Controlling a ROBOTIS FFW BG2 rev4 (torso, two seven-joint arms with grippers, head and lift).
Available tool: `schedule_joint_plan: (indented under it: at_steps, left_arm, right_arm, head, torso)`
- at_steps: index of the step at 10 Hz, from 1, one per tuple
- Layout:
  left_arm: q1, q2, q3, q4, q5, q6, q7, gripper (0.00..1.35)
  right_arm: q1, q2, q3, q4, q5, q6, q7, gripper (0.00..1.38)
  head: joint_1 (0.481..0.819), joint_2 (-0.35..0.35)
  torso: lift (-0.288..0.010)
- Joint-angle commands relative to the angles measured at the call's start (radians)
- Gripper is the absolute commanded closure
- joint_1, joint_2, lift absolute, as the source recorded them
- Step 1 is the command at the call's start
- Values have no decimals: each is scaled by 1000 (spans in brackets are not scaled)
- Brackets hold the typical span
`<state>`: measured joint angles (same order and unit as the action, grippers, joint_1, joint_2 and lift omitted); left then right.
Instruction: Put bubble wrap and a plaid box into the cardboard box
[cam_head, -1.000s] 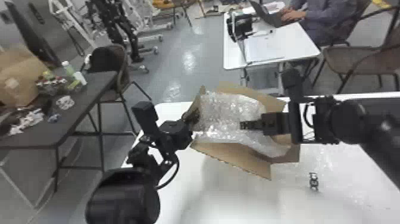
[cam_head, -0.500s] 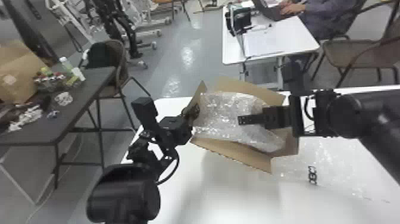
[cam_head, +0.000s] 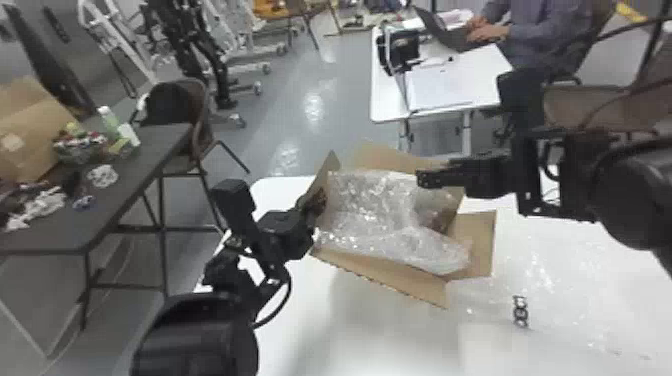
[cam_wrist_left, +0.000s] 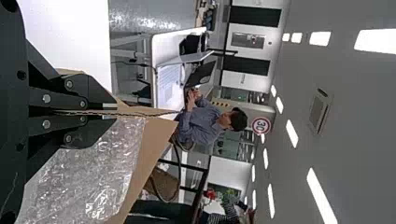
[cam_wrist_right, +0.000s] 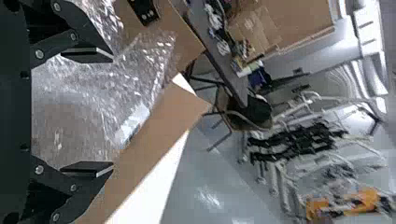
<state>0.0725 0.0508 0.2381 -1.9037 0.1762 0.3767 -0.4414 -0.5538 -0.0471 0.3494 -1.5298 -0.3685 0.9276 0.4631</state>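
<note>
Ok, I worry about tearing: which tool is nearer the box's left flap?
Left: the left tool clamps the flap; the right tool hangs open over the wrap.

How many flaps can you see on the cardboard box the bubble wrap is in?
4: the left flap, pinched by the left tool; the far flap, beyond the bubble wrap; the right flap; and the near flap.
</note>
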Motion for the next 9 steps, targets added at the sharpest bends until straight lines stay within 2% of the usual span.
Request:
schedule_joint_plan:
  at_steps: [1,3,5,7,8,9]
  left_arm:
    - [4,-2,7,-2,2,-15,0,1210]
    - [9,-2,10,-2,5,-16,1,1210]
    - [12,-5,17,-3,5,-19,0,1210]
    - [20,-5,23,-3,9,-21,0,1210]
    - [24,-6,26,-3,11,-24,0,1210]
    - [32,-8,32,-3,14,-25,0,1210]
  right_arm:
    - [115,-16,-92,-171,60,-62,-18,449]
    - [262,-33,-207,-346,120,-150,-47,469]
    - [445,-22,-314,-438,122,-279,-135,506]
    - [597,-8,-377,-515,149,-334,-153,506]
    - [664,-8,-388,-541,188,-395,-153,506]
    - [733,-2,-388,-543,220,-513,-178,506]
  head:
    - [605,305]
    - [590,272]
    - [582,208]
    - [610,147]
    - [631,130]
    - [641,123]
  torso:
    - [-108]
    - [-108]
    - [-108]
    - [-108]
    - [-108]
    - [-108]
